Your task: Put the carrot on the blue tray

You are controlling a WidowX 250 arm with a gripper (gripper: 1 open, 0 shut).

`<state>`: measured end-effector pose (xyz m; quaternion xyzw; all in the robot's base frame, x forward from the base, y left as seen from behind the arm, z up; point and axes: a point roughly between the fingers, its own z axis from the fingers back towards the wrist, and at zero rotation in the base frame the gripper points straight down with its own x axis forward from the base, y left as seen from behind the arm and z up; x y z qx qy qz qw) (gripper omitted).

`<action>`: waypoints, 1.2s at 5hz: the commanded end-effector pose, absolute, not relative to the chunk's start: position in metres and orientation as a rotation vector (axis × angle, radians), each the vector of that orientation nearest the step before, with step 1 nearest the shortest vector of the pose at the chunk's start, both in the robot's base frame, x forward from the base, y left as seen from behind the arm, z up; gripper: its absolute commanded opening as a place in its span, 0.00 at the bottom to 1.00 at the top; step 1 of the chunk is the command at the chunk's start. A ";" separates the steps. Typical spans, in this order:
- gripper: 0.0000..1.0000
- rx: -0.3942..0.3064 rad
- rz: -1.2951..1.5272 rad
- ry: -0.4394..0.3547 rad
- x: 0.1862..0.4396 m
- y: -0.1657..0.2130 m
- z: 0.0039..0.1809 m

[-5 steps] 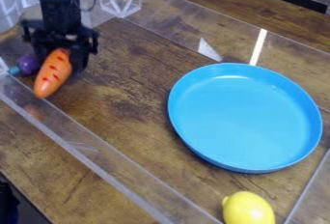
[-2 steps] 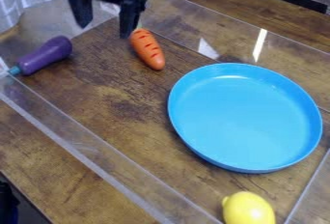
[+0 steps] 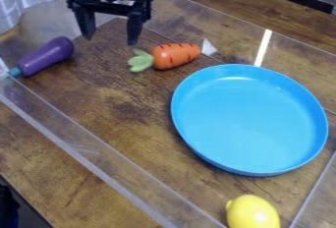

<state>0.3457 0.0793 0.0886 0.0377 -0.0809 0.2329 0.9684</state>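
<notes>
Currently, the carrot is placed on the wooden table, beyond the far-left rim of the blue tray. The jaws of the gripper are spread, and nothing is held. Grasping, transfer and release onto the tray are left to be done.

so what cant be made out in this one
- Camera view: the upper part of the end effector is cut off by the top edge
- Camera view: the lower end of the lemon is cropped by the bottom edge
- Camera view: the dark thing at lower left is cut off by the frame, too little to name
</notes>
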 end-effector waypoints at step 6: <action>1.00 0.012 0.508 -0.233 0.410 0.073 0.060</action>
